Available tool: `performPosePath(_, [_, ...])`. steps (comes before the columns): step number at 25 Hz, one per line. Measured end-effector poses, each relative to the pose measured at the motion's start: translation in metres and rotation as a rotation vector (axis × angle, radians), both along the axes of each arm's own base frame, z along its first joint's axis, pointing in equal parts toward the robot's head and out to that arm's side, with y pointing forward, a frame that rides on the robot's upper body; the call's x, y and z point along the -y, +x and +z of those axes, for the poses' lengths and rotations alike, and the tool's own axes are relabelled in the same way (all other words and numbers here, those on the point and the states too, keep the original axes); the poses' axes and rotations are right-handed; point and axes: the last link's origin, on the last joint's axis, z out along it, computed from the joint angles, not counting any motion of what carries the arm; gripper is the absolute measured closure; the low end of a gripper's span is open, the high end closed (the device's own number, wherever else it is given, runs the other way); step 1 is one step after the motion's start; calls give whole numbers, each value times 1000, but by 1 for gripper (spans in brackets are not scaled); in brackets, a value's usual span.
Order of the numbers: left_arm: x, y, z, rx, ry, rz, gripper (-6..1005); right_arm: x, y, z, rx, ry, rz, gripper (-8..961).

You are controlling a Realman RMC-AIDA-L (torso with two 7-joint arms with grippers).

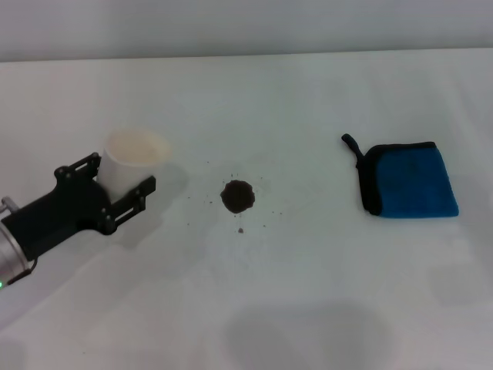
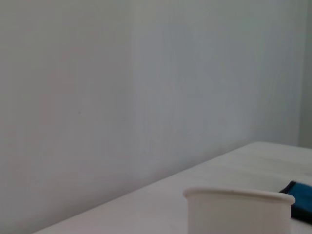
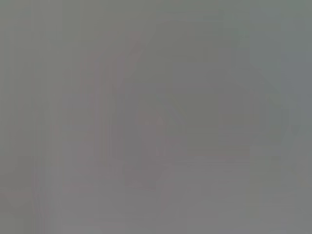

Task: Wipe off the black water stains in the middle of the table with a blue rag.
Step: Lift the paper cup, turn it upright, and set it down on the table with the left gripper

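Blue rag (image 1: 412, 182) lying flat on the white bench (image 1: 308, 293), well off to the right, folded, black edging along its left side and a small black loop (image 1: 353, 145) pointing toward the far edge. Untouched by either hand. Near the middle of the bench, black water stains (image 1: 238, 196): one small round dark blot ringed by tiny specks, well apart from the rag. Left of the blot, an upright white paper cup (image 1: 136, 154). Left hand (image 1: 123, 181) reaching in low from the left edge, black fingers partly closed, to either side of the cup's lower part; contact with the cup wall not discernible. From the left wrist, only the cup's rim close by and a corner of the rag beyond it. Right hand nowhere visible; right wrist view a featureless grey.
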Motion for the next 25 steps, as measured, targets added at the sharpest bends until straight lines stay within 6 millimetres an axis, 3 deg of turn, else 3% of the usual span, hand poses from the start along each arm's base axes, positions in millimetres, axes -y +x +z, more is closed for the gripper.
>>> performPosePath(12, [22,-27,-6,-86,145,51,379,15,2,0,-16,5,5,81])
performPosePath(25, [35,-27,-39,-229,203,18,381,25,1,0,-24,15,16,82])
